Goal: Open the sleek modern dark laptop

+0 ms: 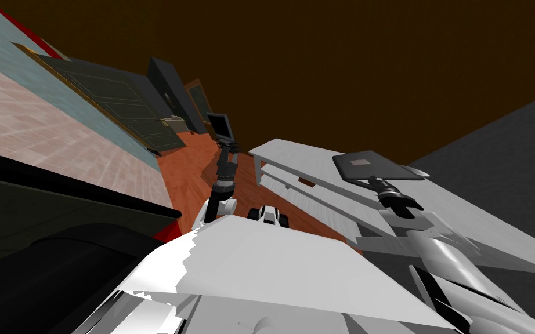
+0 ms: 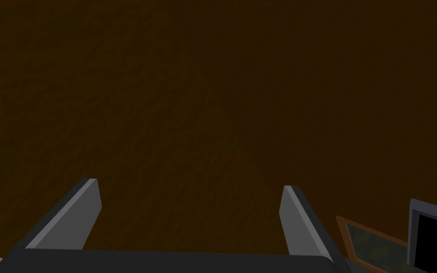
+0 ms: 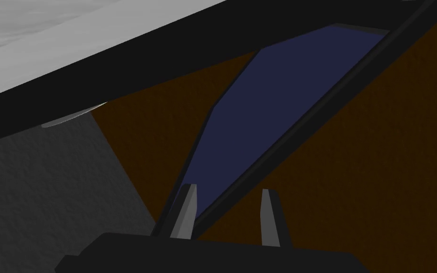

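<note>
The dark laptop (image 1: 376,167) lies on a white desk (image 1: 313,162) to my right. Its lid is raised a little off the black base. In the right wrist view the dark blue screen (image 3: 279,104) slants away from the base beside the white desk top (image 3: 47,38). My right gripper (image 1: 383,187) is at the laptop's near edge. Its fingers stand apart, with the lid's rim near the left one only, so the right gripper (image 3: 227,213) is not shut on the lid. My left gripper (image 1: 230,148) reaches forward over the floor, open and holding nothing (image 2: 189,213).
A small monitor (image 1: 220,124) stands just past the left gripper, next to a framed picture (image 2: 369,239). A dark door (image 1: 121,104) and a dark cabinet (image 1: 167,87) line the left wall. Black furniture (image 1: 46,232) is close on my left. A small pale thing (image 1: 417,171) lies beside the laptop.
</note>
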{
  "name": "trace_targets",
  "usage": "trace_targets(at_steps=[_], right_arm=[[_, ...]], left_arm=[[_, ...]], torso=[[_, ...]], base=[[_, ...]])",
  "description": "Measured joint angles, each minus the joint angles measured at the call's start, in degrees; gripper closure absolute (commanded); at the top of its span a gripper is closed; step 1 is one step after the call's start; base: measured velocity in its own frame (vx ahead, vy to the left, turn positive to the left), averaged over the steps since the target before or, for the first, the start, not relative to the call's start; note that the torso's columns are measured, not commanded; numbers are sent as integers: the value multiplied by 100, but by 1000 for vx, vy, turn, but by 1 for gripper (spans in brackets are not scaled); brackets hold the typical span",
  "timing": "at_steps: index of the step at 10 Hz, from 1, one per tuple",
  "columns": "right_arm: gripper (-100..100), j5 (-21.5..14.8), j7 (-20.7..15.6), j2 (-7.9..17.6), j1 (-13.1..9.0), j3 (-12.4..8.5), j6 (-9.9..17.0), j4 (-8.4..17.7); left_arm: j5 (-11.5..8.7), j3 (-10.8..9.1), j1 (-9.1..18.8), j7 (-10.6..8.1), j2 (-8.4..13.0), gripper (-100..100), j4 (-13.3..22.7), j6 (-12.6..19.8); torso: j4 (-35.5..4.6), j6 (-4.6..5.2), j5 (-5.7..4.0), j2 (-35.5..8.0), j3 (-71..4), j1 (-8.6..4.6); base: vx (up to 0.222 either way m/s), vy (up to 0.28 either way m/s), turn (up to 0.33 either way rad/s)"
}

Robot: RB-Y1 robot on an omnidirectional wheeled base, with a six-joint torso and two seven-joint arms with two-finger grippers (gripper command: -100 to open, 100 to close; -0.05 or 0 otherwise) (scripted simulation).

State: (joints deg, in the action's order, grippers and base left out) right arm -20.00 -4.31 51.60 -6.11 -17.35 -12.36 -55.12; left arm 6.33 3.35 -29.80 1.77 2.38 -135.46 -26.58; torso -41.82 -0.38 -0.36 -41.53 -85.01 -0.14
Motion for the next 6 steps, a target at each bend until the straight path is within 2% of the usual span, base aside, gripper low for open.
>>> trace_targets(at_steps=[1,2,3,4,6], right_arm=[[100,48,-19,41,-169,115,-93,192],[100,64,-44,75,-454,290,-179,484],[100,76,-44,67,-621,360,-171,639],[100,76,-58,38,-709,364,-160,742],[100,157,-90,77,-871,588,-182,753]], left_arm=[[0,-1,0,0,0,0,0,0],[0,0,0,0,0,0,0,0],[0,0,0,0,0,0,0,0],[0,0,0,0,0,0,0,0],[0,-1,0,0,0,0,0,0]], torso=[[-3,4,-4,-25,13,-3],[-5,-1,-7,-35,23,-2],[-8,0,1,-25,17,4],[-6,2,4,-14,9,4],[-10,9,-1,-57,37,23]], base=[[-89,-3,-62],[-47,0,0],[-13,1,13],[-77,-16,-73],[-64,-7,-29]])
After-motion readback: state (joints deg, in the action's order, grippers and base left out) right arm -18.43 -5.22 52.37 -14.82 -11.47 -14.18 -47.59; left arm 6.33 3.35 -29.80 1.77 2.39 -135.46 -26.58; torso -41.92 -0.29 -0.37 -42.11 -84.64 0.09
